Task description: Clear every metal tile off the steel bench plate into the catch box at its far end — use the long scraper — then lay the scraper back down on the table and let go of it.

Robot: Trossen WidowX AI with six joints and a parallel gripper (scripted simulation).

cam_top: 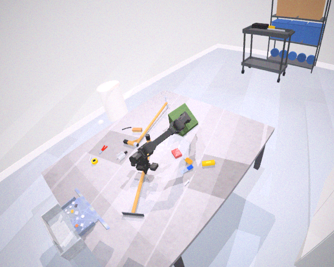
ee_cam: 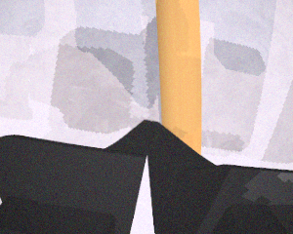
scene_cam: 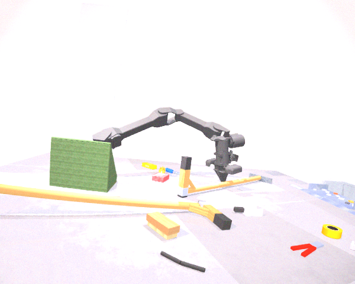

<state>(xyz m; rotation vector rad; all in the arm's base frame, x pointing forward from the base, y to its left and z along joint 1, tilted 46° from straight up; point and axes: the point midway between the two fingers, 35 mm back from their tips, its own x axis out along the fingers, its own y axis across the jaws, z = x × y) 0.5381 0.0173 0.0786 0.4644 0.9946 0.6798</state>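
My gripper is shut with nothing between its fingers. Its tips are low, right beside the orange shaft of a long scraper; whether they touch it I cannot tell. This scraper lies on the table with its dark blade toward the front and its black-tipped grip standing up. A second long orange-shafted tool lies farther back. Several small tiles, among them an orange tile, lie on the bluish steel plate. The grey catch box adjoins it.
A green wedge block stands by the arm's base. A red block, a yellow block and a blue-handled tool lie on one side. Yellow tape and red-handled pliers lie on the other.
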